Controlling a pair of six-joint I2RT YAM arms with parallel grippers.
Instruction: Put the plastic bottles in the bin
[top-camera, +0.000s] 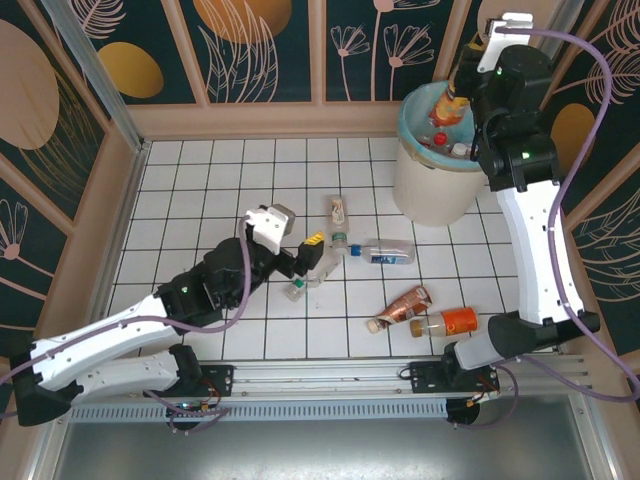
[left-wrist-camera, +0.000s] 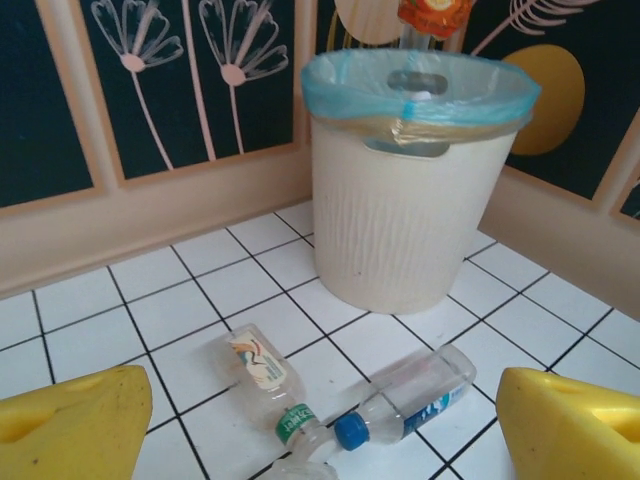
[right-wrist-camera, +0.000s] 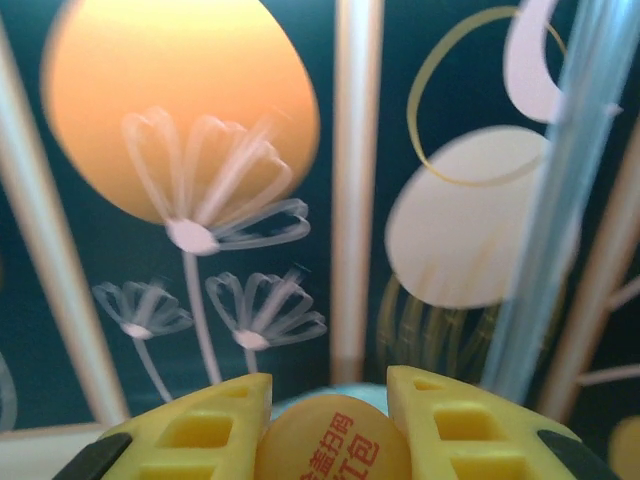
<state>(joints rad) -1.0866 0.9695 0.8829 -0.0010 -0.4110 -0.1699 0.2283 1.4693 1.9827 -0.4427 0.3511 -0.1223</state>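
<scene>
Bottles (top-camera: 403, 305) lie scattered on the tiled floor (top-camera: 200, 200) between the arms, and a few more sit inside the bin (top-camera: 428, 195). The right gripper (right-wrist-camera: 328, 400) is clamped on an orange-labelled bottle (top-camera: 452, 102), held over the bin opening toward its far side. The left gripper (left-wrist-camera: 320, 420) has its fingers spread wide with nothing between them, high over a cluster by the green-capped bottle (left-wrist-camera: 262, 370) and the blue-capped bottle (left-wrist-camera: 410, 395).

Risks I see:
- The drop point looks off-centre. On release the bottle could clip the back rim, or bounce off the ones inside and hop out.
- If I go lower, the fingers could snag the bag liner (left-wrist-camera: 330, 85).
- On the left the bottles lie close together. Closing could pinch two, or nudge a round one so it rolls out of reach.
</scene>
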